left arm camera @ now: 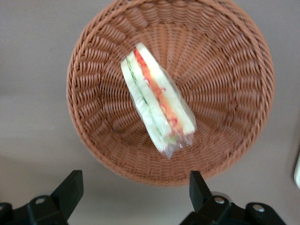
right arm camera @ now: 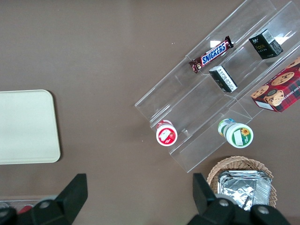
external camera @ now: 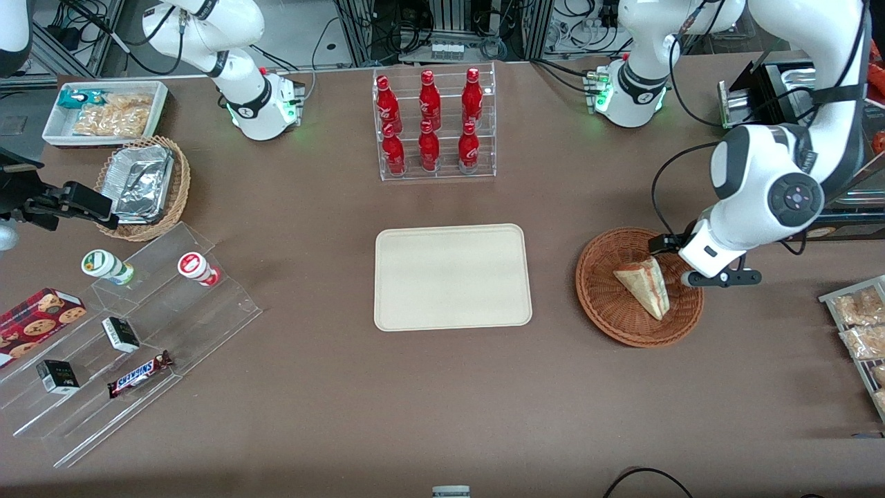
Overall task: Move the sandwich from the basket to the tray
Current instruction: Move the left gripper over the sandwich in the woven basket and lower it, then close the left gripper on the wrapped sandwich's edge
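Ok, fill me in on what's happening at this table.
The working arm's gripper hangs over the reddish-brown wicker basket, fingers open and holding nothing. The wrapped sandwich lies in that basket, not yet picked up. The cream tray it is meant for sits beside the basket near the middle of the table, with nothing on it. So the pick has not happened yet; the gripper looks lined up above the basket's rim to go down for the sandwich.

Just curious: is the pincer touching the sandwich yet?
Apart. In the left wrist view the open pincer hovers above the basket, its fingers clear of the sandwich.
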`<move>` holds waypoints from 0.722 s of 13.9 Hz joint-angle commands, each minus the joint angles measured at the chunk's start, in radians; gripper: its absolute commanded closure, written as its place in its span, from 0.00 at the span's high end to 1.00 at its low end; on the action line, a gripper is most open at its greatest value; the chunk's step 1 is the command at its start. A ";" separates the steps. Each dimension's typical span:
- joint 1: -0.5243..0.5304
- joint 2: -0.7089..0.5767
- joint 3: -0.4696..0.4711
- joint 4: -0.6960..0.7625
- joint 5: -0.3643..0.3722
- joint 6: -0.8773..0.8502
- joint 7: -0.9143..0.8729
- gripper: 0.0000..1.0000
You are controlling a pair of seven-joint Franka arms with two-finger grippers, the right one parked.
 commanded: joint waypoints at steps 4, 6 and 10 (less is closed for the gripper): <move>-0.033 -0.042 -0.005 -0.141 -0.004 0.240 -0.512 1.00; -0.054 -0.019 -0.005 -0.156 -0.004 0.317 -0.649 1.00; -0.051 0.036 -0.005 -0.159 -0.004 0.398 -0.671 1.00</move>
